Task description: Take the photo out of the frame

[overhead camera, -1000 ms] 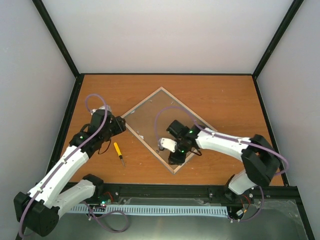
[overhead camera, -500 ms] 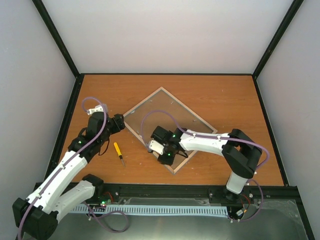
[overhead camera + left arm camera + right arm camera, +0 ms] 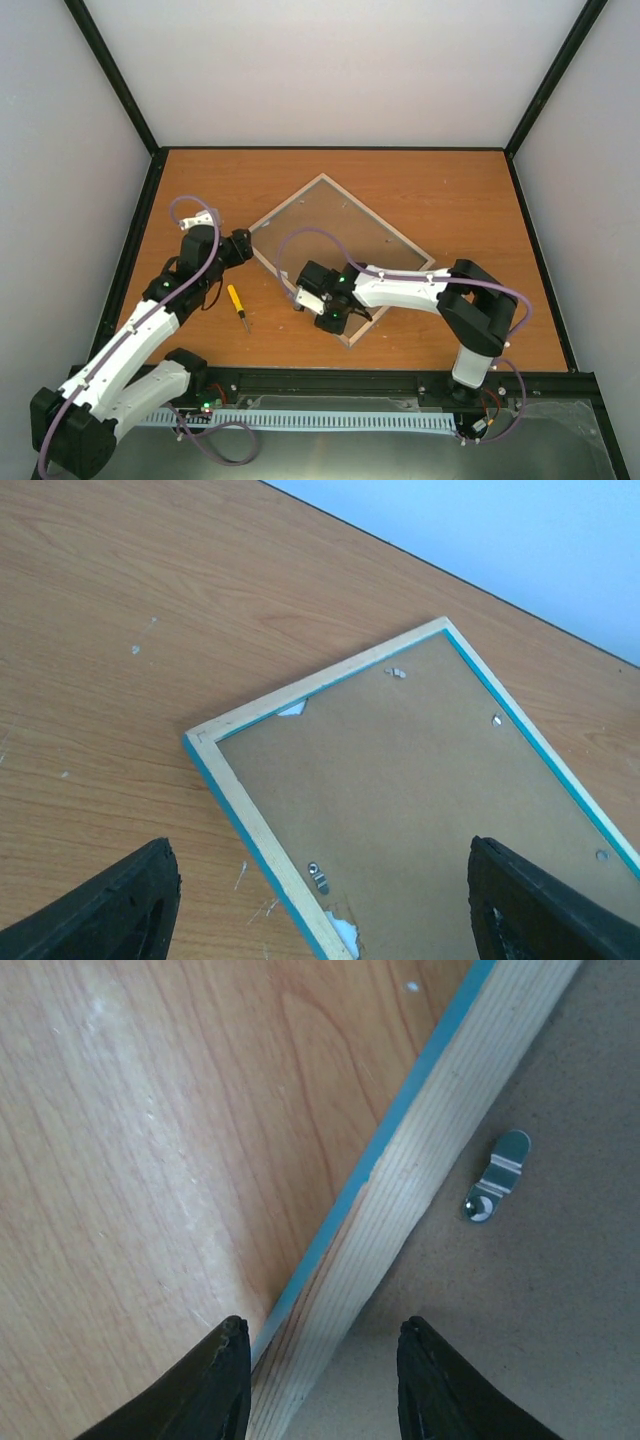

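The frame point(image 3: 335, 225) lies face down on the table, turned like a diamond, its brown backing board up. The photo is hidden under the board. My left gripper point(image 3: 243, 247) is open and empty at the frame's left corner; in the left wrist view point(image 3: 320, 910) its fingers hang wide apart above the turquoise-edged corner point(image 3: 200, 742) and a metal tab point(image 3: 318, 878). My right gripper point(image 3: 322, 318) is open over the frame's lower-left rail. In the right wrist view point(image 3: 325, 1380) its fingertips straddle the wooden rail point(image 3: 440, 1150), one over the table, one over the board.
A yellow-handled screwdriver point(image 3: 236, 303) lies on the table left of the frame, between the two arms. A small metal retaining tab point(image 3: 497, 1188) sits on the board just inside the rail. Black enclosure posts and white walls bound the table.
My right gripper has moved left along the frame's lower-left rail, from near the bottom corner toward its middle. My left gripper has shifted slightly by the left corner. The frame has not moved.
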`<state>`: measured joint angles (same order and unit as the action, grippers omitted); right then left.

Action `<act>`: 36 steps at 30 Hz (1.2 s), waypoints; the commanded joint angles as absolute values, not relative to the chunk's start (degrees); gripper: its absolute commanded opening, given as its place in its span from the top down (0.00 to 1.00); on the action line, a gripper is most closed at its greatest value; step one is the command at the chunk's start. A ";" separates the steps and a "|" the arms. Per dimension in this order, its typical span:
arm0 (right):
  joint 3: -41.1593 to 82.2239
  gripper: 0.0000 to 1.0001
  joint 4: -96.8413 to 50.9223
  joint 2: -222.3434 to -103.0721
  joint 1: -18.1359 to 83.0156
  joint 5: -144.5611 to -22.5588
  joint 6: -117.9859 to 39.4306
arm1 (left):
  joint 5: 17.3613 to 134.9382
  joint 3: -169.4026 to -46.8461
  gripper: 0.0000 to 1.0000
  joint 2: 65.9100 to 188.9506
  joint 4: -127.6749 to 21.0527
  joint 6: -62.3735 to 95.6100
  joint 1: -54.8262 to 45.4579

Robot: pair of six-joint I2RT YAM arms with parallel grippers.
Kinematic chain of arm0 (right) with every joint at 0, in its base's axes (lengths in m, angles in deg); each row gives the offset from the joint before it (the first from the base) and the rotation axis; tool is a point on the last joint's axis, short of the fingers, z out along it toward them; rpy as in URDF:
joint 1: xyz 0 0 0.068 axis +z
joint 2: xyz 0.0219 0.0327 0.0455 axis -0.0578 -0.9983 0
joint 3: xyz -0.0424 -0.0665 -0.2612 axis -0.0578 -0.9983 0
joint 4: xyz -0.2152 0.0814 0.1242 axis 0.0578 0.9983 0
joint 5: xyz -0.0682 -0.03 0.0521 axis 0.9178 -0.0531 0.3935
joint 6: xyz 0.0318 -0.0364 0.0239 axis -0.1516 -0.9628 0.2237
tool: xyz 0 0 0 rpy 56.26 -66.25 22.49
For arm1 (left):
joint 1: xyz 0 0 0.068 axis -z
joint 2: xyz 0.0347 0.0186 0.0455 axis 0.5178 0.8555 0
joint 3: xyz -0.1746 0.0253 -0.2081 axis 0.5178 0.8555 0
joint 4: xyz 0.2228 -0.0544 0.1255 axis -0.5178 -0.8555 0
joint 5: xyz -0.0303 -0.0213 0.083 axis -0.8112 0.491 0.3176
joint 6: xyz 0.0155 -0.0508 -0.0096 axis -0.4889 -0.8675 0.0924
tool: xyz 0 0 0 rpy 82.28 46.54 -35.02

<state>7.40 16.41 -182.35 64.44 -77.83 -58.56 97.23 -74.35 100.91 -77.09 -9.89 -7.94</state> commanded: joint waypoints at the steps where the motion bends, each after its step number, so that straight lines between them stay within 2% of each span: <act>1: 2.92 0.62 17.70 -179.65 62.29 -69.90 -60.80 | 94.01 -73.21 0.23 102.00 -71.52 -6.89 -8.33; 6: 1.09 0.63 19.78 -176.26 53.63 -69.58 -64.36 | 92.83 -74.08 0.23 103.97 -71.63 -5.60 -8.33; 9: 1.26 0.62 21.36 -174.18 48.93 -76.93 -69.63 | 91.17 -73.28 0.23 103.75 -70.30 -5.23 -8.33; 14: 0.51 0.56 19.04 -171.94 48.38 -80.63 -72.24 | 86.91 -71.52 0.25 102.37 -67.76 -3.43 -8.38; 17: 0.76 0.56 17.56 -173.80 47.53 -79.93 -71.14 | 85.16 -70.08 0.31 101.01 -65.96 -1.57 -8.33; 25: 0.83 0.56 14.53 -177.07 45.20 -76.50 -68.43 | 83.40 -69.48 0.32 100.57 -66.40 2.08 -7.09; 33: -1.03 0.65 14.76 -177.95 44.80 -78.83 -68.45 | 84.07 -70.13 0.32 100.62 -66.47 6.00 -5.57; 36: -1.50 0.72 15.02 -177.59 44.79 -79.17 -68.05 | 84.37 -70.81 0.33 102.40 -66.81 7.30 -4.63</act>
